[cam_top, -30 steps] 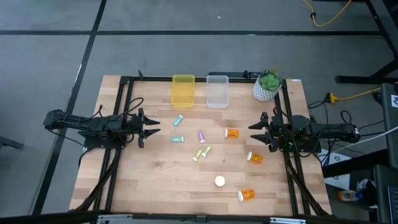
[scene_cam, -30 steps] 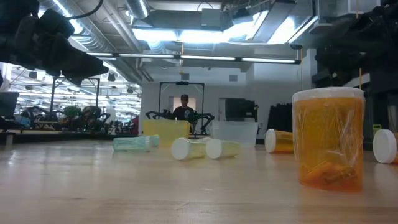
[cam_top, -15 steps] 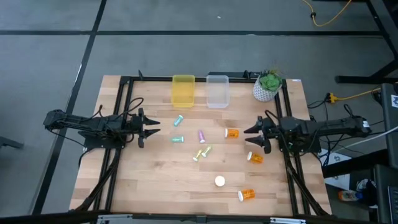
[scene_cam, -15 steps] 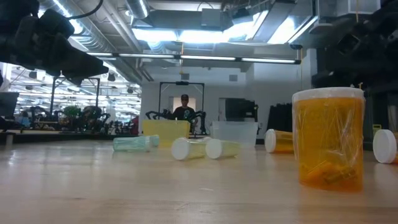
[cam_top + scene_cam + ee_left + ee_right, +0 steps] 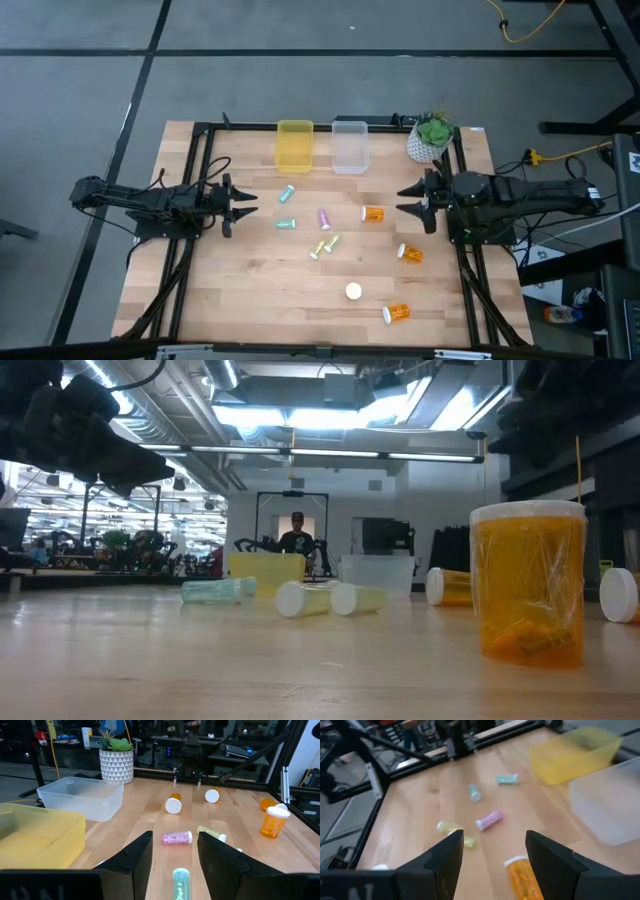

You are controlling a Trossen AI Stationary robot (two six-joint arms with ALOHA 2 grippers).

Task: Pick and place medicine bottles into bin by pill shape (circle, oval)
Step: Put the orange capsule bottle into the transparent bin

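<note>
While high view hides it, person (image 5: 296, 532) visible low view.

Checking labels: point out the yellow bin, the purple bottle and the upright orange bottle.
yellow bin (image 5: 294, 146), high view, on its inner floor.
purple bottle (image 5: 324, 218), high view, on the middle of its body.
upright orange bottle (image 5: 527, 585), low view, on the middle of its orange wall.
</note>
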